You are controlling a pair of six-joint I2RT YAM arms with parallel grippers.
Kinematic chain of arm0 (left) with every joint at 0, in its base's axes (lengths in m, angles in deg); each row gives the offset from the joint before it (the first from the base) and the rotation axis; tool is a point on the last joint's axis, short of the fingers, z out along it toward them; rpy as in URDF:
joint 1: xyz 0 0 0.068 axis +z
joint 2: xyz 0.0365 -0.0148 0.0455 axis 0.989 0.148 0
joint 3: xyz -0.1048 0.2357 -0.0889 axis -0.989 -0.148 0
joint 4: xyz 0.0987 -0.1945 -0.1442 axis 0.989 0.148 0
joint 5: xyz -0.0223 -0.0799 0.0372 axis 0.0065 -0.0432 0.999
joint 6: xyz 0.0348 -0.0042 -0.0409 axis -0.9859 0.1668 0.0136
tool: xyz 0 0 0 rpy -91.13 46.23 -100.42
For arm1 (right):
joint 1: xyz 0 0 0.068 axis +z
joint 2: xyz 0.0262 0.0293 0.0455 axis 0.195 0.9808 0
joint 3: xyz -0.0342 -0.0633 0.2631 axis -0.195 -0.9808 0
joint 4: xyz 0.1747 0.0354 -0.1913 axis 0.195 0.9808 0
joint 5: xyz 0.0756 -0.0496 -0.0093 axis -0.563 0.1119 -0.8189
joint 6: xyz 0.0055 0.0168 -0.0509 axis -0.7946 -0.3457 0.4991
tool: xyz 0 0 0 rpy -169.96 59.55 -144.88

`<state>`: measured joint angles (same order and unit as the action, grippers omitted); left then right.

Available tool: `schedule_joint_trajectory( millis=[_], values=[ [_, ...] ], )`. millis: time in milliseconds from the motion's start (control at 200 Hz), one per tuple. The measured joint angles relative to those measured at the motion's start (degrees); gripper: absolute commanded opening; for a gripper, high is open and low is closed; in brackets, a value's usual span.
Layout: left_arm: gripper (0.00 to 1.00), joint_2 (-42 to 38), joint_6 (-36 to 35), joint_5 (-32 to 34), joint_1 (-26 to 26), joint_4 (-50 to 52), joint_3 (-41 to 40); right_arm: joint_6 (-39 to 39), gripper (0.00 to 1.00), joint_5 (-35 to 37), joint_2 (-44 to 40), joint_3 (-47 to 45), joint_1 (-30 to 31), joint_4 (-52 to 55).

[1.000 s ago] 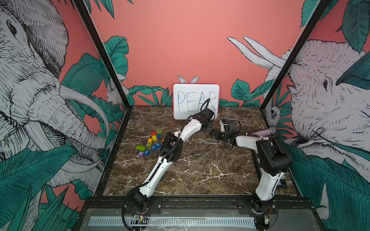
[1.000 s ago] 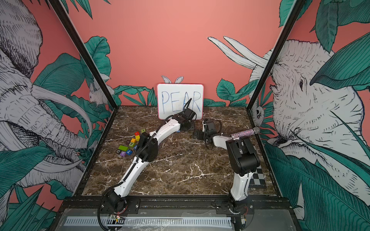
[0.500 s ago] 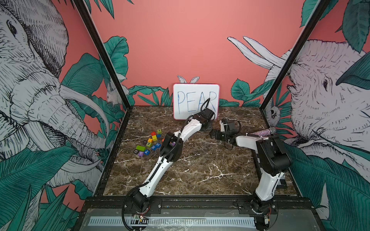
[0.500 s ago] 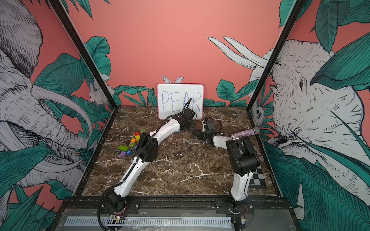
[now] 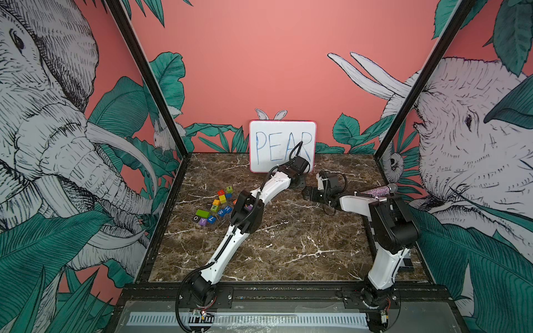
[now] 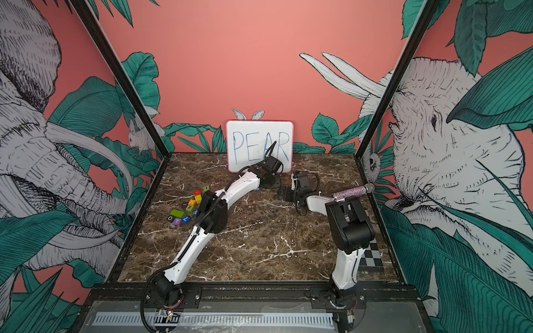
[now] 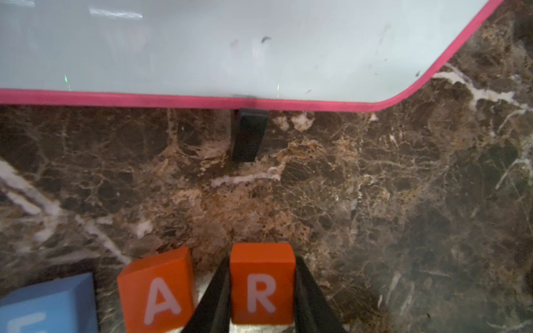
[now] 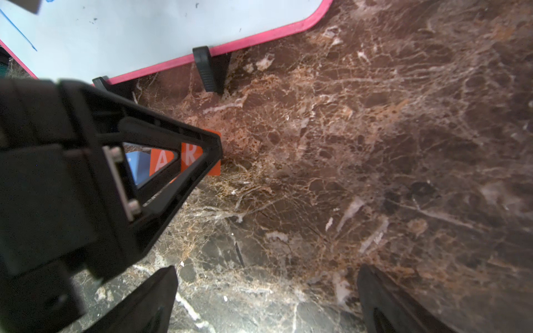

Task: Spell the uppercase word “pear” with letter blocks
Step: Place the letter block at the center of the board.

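Nearly done, we judge: E and A are lined up. The left pincer grips R at A's three o'clock, as the letters read. P is unseen. The right pincer is open and empty.

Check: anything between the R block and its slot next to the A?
Nothing visible stands in the way. The left gripper is shut on the R block, which sits right beside the A block. Only one of the gripper's own fingers fills the narrow gap between them. Bare table lies on R's other side.
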<state>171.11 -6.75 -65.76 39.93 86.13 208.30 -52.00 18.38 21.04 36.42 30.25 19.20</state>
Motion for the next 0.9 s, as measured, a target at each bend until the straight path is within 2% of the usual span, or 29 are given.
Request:
schedule_joint_trajectory(
  millis=[320,555,820,900],
  values=[
    [0.16,1.2,0.0,0.3,0.0,-0.9,0.5,0.0,0.99,0.0,0.0,0.0,0.0,-0.4],
    [0.31,1.2,0.0,0.4,0.0,-0.9,0.5,-0.4,0.99,0.0,0.0,0.0,0.0,-0.5],
    [0.37,1.2,0.0,0.6,0.0,-0.9,0.5,-0.7,0.99,-0.2,0.0,0.0,-0.2,-0.8],
    [0.42,1.2,0.0,0.7,0.0,-0.9,0.5,-0.8,0.99,-0.2,0.0,0.0,-0.3,-0.8]
  ],
)
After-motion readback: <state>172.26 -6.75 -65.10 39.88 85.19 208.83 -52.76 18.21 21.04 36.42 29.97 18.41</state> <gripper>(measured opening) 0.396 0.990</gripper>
